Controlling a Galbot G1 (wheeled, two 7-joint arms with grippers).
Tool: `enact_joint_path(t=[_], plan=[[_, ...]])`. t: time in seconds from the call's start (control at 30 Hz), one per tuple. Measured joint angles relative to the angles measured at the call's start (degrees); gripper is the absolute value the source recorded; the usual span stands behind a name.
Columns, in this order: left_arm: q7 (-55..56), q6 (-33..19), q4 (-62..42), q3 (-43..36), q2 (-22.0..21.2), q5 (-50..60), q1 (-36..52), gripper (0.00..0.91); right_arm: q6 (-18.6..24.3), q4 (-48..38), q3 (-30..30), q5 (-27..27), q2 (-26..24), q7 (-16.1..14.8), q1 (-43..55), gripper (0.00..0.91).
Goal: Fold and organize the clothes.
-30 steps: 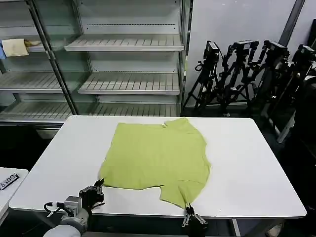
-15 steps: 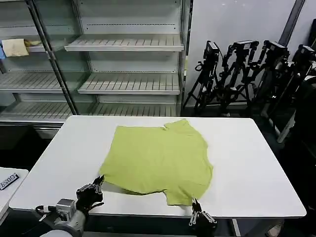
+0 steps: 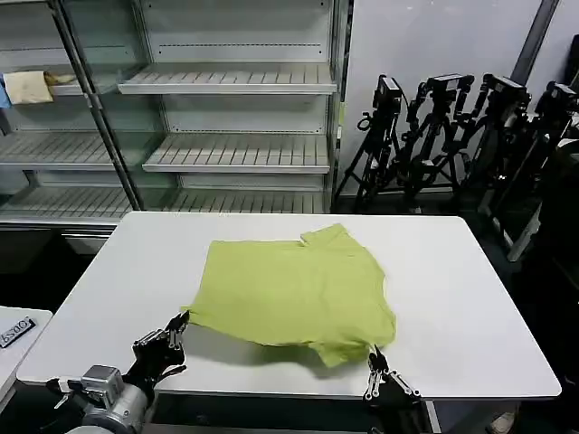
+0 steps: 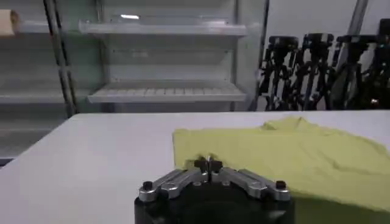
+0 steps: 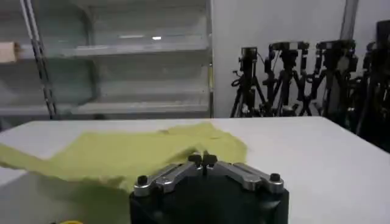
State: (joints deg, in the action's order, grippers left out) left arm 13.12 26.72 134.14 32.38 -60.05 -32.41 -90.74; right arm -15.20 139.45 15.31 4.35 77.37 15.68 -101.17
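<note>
The lime yellow-green T-shirt [image 3: 294, 289] lies spread on the white table [image 3: 470, 298], nearer the front edge than the back, with its near hem raised off the surface and casting a shadow below it. From the head camera the left gripper [image 3: 177, 327] sits at the shirt's near-left corner and the right gripper [image 3: 373, 363] at its near-right corner, both low at the table's front edge. The left wrist camera shows the left gripper's [image 4: 208, 163] fingertips pressed together at the shirt's [image 4: 286, 155] corner edge, with the fabric running away across the tabletop [image 4: 91, 158]. The right wrist camera shows the right gripper [image 5: 203, 160] likewise closed on the shirt [image 5: 128, 155], the cloth draped and rumpled just beyond its tips. Behind the table stand empty wire shelves [image 3: 235, 81] and a row of black tripods [image 3: 452, 136].
</note>
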Motion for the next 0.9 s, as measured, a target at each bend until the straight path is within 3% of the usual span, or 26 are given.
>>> enact_joint_path(t=[0.43,0.9], plan=[[-0.3,-1.8,-5.3,-2.0,1.1,-1.1,4.8,0.020,-2.8,-7.2,1.8,8.7,-4.0,0.4,11.2,0.000],[-0.2,-2.0,-13.1,-6.5,1.2,1.0,11.2,0.020,-5.0,-16.3,0.5,13.9,-7.5,-0.4,23.1,0.000]])
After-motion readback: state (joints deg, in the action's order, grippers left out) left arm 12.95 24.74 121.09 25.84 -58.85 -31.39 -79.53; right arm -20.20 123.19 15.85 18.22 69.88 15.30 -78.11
